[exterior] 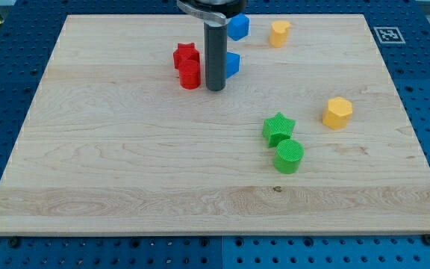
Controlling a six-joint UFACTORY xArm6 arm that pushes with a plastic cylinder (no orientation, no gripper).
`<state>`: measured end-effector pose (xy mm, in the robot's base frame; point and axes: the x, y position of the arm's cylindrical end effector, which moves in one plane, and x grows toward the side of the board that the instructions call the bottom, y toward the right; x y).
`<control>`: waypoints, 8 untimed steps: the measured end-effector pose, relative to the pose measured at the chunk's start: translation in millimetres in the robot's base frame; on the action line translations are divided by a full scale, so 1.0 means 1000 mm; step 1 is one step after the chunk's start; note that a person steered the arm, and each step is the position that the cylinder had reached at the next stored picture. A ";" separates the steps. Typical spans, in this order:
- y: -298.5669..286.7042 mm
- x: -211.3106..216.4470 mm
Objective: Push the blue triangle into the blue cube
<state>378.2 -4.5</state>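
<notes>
At upper centre, my tip (215, 89) stands between the red blocks (188, 66) and the blue triangle (232, 64); blue cube (238, 27) above. No jaws exist.

two red blocks (188, 64), two blue (234, 45), two yellow (309, 73), two green (284, 142)

The dark rod (215, 52) joins a grey metal mount at the view's top edge. It covers the left part of the small blue plastic block (233, 64) behind it, whose shape cannot be made out.
</notes>
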 end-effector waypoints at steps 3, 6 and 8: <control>0.047 -0.046; 0.056 -0.085; 0.060 -0.093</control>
<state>285.6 55.6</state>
